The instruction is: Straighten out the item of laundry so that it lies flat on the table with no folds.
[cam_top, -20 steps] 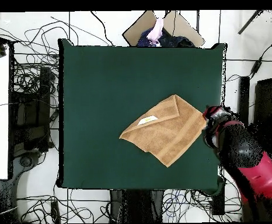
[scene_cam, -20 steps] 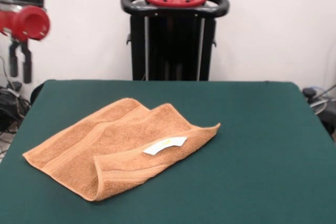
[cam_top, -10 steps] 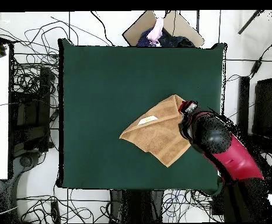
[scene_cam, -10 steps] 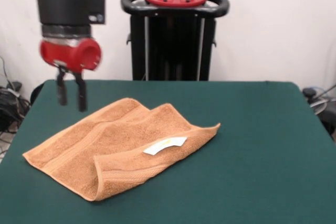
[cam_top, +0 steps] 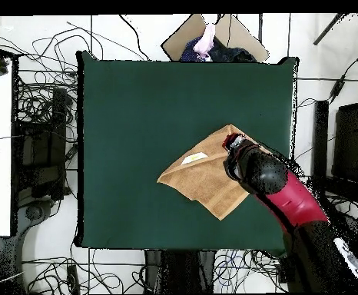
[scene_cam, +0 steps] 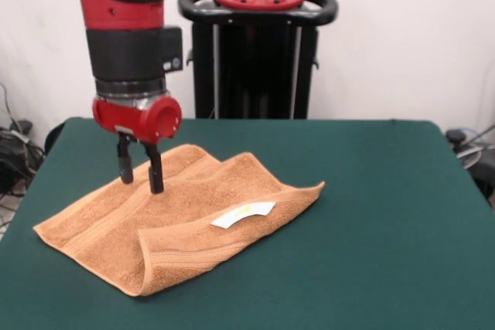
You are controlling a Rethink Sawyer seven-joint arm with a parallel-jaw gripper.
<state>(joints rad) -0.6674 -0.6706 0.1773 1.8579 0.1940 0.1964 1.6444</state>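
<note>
Two fingers of my hand [scene_cam: 139,178] hang spread apart, gripping nothing, just above the towel [scene_cam: 178,214], toward its 10 o'clock part in the front view. Only that view shows them; overhead my arm hides them. The towel lies folded on the green counter [cam_top: 136,115], white label [scene_cam: 244,214] up.

One towel [scene_cam: 178,218], one table [scene_cam: 387,214]

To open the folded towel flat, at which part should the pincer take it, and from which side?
Probably the pointed corner of the folded-over flap, beyond the white label. It lies on top of the towel, slightly raised and free, so coming from above and pulling it outward over the bare table should undo the fold. The open pincer now hangs over the same end.
</note>
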